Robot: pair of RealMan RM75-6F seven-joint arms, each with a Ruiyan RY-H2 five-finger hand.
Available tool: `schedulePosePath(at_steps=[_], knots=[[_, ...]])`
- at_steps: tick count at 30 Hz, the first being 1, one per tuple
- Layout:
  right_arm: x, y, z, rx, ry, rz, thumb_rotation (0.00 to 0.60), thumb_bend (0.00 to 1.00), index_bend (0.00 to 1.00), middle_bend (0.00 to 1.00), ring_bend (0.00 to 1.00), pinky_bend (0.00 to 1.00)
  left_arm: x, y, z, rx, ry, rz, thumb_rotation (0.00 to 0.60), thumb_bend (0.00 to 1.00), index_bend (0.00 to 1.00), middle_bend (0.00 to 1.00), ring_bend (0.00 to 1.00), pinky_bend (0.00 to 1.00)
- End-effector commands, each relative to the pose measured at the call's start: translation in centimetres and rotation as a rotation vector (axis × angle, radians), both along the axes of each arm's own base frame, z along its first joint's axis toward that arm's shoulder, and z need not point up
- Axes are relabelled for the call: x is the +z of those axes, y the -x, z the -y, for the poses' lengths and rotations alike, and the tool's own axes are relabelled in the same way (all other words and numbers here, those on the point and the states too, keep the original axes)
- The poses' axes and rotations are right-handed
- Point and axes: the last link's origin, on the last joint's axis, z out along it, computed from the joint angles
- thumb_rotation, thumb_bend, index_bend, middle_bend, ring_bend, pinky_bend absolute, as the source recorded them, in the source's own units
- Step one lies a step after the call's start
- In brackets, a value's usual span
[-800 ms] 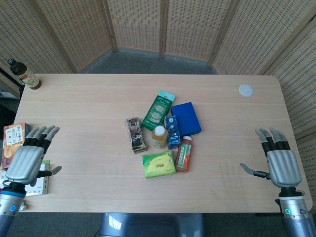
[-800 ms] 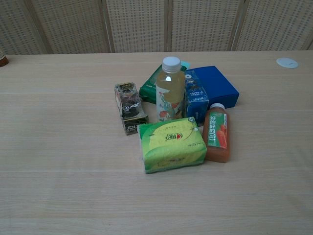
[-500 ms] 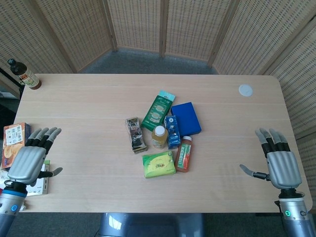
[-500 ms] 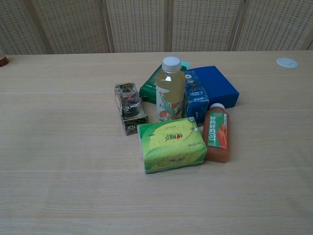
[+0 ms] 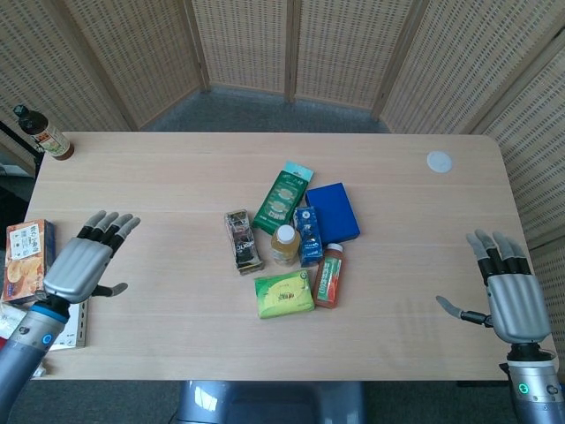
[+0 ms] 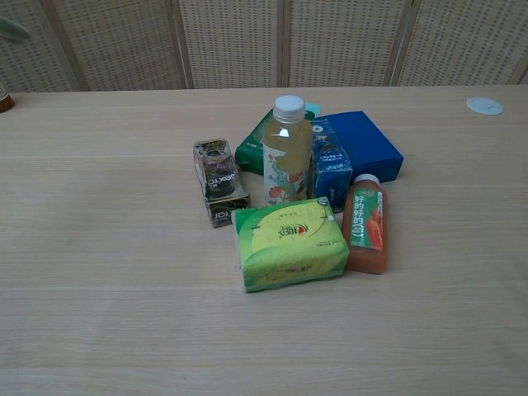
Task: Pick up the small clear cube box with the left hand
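The small clear box with dark contents lies on the table, on the left side of the cluster of goods; the chest view shows it lying lengthwise beside the yellow bottle. My left hand hovers open over the table's left part, fingers spread, well left of the box. My right hand hangs open at the table's right edge, far from the box. In the chest view only a blurred fingertip shows at the top left corner.
Around the box lie a yellow juice bottle, a green tissue pack, an orange juice bottle, a blue carton, a blue box and a green packet. A brown bottle stands far left; a white lid lies far right.
My left hand has sunk a little and moved right and forward over the table. My right hand has drifted slightly up. The goods have not moved.
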Motion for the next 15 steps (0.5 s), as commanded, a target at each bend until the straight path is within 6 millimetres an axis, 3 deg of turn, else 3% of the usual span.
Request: schedulePosePath(at_steps=[1, 15], knots=[[0.1, -0.2, -0.1, 0.000, 0.000, -0.003, 0.272, 0.17, 0.07, 0.09, 0.00, 0.00, -2.1, -0.8, -1.8, -0.066, 0.046, -0.048, 0.600, 0.00, 0.00, 0.00, 0.00, 0.00], [2.0, 0.0, -1.4, -0.039, 0.043, -0.036, 0.271, 0.17, 0.07, 0.09, 0.00, 0.00, -12.8, -4.2, -7.4, -0.229, 0.206, -0.161, 0.600, 0.00, 0.04, 0.00, 0.00, 0.00]])
